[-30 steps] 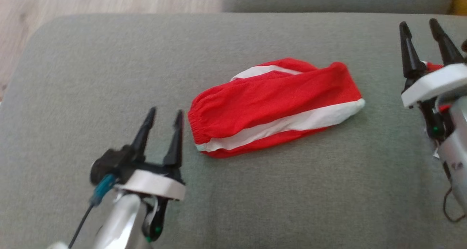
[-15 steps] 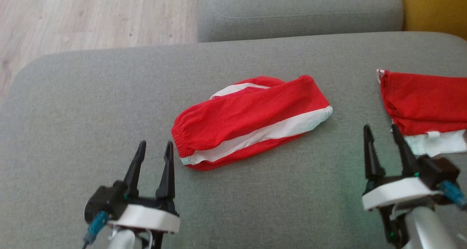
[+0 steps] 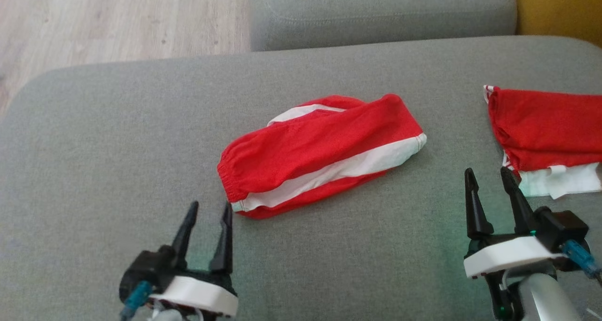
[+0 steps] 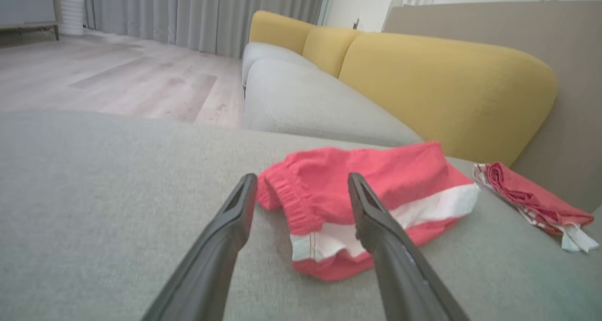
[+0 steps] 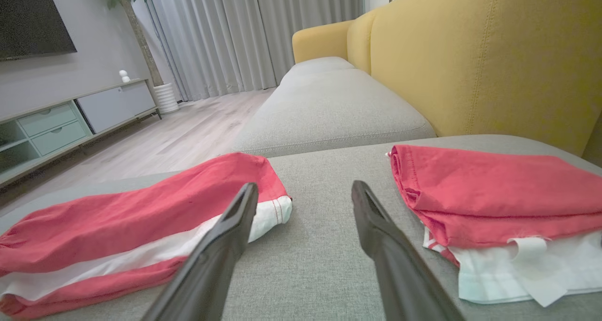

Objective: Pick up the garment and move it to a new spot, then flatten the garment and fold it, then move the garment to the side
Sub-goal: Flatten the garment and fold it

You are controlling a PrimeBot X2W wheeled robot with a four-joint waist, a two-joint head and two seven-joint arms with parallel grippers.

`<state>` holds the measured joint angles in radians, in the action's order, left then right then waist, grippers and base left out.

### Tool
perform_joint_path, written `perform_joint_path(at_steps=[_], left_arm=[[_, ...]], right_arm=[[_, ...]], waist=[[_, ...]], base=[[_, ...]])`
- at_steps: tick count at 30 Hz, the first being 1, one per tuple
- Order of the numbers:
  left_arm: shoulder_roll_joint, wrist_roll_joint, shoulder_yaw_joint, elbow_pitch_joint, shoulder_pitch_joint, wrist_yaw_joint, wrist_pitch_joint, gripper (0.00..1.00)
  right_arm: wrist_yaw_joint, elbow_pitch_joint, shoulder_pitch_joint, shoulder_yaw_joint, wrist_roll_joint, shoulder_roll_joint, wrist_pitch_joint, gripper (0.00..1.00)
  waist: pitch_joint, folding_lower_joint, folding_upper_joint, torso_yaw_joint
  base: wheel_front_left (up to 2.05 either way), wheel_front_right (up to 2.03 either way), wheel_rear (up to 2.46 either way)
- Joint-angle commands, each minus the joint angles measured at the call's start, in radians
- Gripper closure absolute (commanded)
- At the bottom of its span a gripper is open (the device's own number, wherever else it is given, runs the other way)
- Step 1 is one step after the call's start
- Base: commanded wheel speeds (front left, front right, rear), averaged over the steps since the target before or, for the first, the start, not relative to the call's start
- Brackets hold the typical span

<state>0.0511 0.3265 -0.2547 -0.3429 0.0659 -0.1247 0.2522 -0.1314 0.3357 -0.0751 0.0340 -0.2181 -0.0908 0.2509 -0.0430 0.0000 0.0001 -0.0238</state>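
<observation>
Red fabric with a white stripe is being observed near the middle of the grey seat cushion [image 3: 117,137]: the garment [image 3: 324,154] is being shown folded into a long bundle, lying at a slant, with its elastic waistband end nearest the robot's left side.

The left gripper [image 3: 210,207] is being held just short of that waistband end, apart from it. Its jaws are being kept spread, with nothing between them.

The right gripper [image 3: 487,171] is being held over bare cushion, between the garment and a second red-and-white cloth [image 3: 545,133] lying at the cushion's right edge. Its jaws are likewise being kept spread and empty. One fingertip is being seen close beside the white edge of that second cloth; contact cannot be told.

A yellow backrest [image 5: 470,62] is being seen behind the cushion.
</observation>
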Motion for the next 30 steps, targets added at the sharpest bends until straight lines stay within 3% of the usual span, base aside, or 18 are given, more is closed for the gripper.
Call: perform_joint_path(at_steps=[1,14,25,26,27,28,30], left_arm=[[-0.001,0.003,0.019,0.008,0.053,-0.005,0.01,0.0],[0.001,0.05,-0.068,-0.241,0.22,-0.006,0.005,0.0],[0.0,0.085,-0.098,-0.325,0.271,-0.006,0.007,0.0],[0.0,0.087,-0.097,-0.325,0.273,-0.006,0.008,0.24],[0.0,0.089,-0.099,-0.325,0.275,-0.006,0.008,0.74],[0.0,0.092,-0.108,-0.323,0.277,-0.006,0.008,1.0],[0.0,0.1,-0.123,-0.314,0.281,-0.006,0.009,1.0]], right_arm=[[0.001,-0.033,-0.045,0.022,0.01,-0.003,0.011,0.0],[0.001,-0.029,-0.081,0.019,0.013,-0.009,0.011,0.0],[0.001,-0.021,-0.089,0.016,0.014,-0.008,0.011,0.0],[0.001,-0.018,-0.09,0.016,0.014,-0.008,0.011,0.0],[0.001,-0.012,-0.09,0.017,0.014,-0.009,0.011,0.0],[0.001,-0.002,-0.091,0.019,0.012,-0.01,0.011,0.0],[0.001,0.024,-0.103,0.025,0.005,-0.013,0.009,0.0]], waist=[[-0.011,0.0,-0.0001,0.002],[-0.099,0.0,-0.0001,0.026],[-0.107,0.0,-0.0001,0.029],[-0.108,0.0,-0.0001,0.028],[-0.109,0.0,-0.0001,0.026],[-0.111,0.0,-0.0001,0.024],[-0.118,0.0,-0.0001,0.018]], base=[[0.0,0.0,0.0],[0.0,0.0,0.0],[0.0,0.0,0.0],[0.0,0.0,0.0],[0.0,0.0,0.0],[0.0,0.0,0.0],[0.0,0.0,0.0]])
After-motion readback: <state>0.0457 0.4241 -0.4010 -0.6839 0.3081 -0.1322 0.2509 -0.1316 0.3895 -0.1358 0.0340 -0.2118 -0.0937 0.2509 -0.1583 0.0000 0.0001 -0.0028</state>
